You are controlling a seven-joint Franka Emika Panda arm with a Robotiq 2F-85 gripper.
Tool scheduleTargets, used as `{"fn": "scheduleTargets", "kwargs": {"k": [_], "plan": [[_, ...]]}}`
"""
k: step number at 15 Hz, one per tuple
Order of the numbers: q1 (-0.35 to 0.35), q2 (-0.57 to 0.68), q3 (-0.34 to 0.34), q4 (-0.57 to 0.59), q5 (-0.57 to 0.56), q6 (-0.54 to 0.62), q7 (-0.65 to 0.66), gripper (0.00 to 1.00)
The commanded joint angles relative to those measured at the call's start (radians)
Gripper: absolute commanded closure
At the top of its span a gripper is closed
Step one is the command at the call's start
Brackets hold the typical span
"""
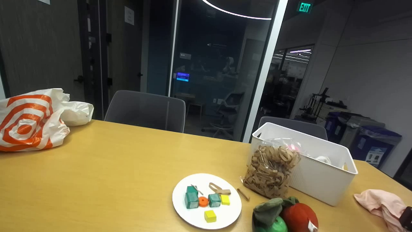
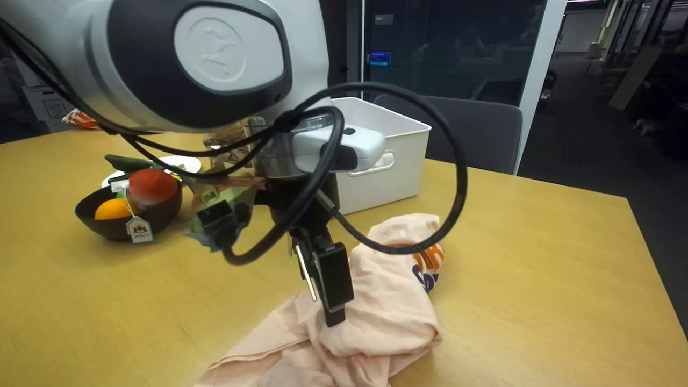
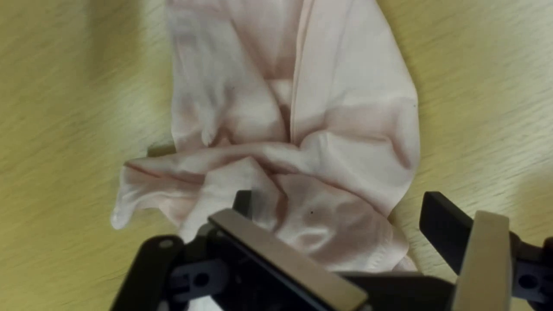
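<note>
A crumpled pale pink cloth (image 2: 376, 317) with orange and dark blue print lies on the table. It also shows in the wrist view (image 3: 345, 108) and at the right edge of an exterior view (image 1: 383, 204). My gripper (image 3: 339, 203) is open, its fingers wide apart. Nothing is clamped between them. In the wrist view the left finger is over the cloth and the right finger is over bare wood beside it. In an exterior view the gripper (image 2: 332, 309) points down at the cloth's folds; I cannot tell whether the fingertip touches it.
A white bin (image 1: 322, 180) stands behind the cloth, with a bag of brown rubber bands (image 1: 272, 170) beside it. A dark bowl (image 2: 121, 228) holds toy produce. A white plate (image 1: 193, 219) carries small blocks. A white and orange bag (image 1: 32, 122) lies farther off.
</note>
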Motion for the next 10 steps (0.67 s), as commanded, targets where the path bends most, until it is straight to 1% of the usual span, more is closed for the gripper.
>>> {"fn": "scheduleTargets", "kwargs": {"k": [1,2,3,4,6,9,10], "plan": [[-0.018,0.071,-0.023,0.038,-0.077,0.078,0.093,0.0],[-0.019,0.084,-0.032,0.043,-0.097,0.086,0.115,0.0],[-0.017,0.094,-0.042,0.046,-0.113,0.09,0.128,0.03],[-0.013,0.1,-0.051,0.047,-0.124,0.096,0.138,0.26],[-0.003,0.107,-0.066,0.048,-0.128,0.098,0.142,0.3],[0.01,0.097,-0.071,0.042,-0.121,0.1,0.137,0.54],[0.013,0.09,-0.071,0.04,-0.117,0.096,0.135,0.6]]}}
